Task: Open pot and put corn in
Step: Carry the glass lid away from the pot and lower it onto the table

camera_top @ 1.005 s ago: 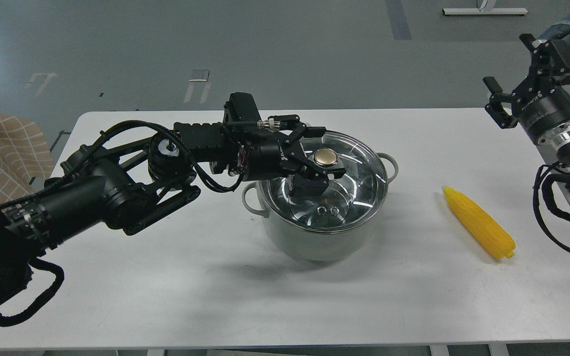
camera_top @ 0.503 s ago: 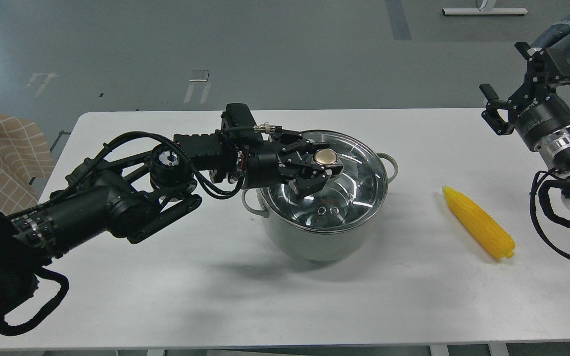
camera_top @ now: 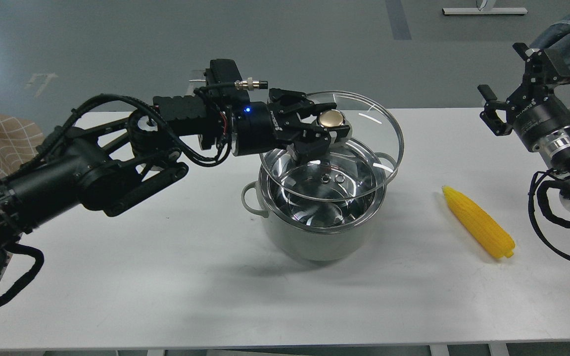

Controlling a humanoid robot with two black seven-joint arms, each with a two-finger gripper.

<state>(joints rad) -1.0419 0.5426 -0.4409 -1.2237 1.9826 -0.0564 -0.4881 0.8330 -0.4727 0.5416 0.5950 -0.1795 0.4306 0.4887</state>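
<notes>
The left claw (camera_top: 325, 132) is clenched on the brass knob (camera_top: 331, 118) of the glass lid (camera_top: 381, 123), holding it tilted just above the pot (camera_top: 314, 237). The lid looks slick and breakable, so the knob seems its only sure hold. The corn (camera_top: 478, 222) lies on the worktop (camera_top: 166, 257), right of the pot; likely light and stiff, best taken mid-cob. The right claw (camera_top: 497, 110) hangs released.
</notes>
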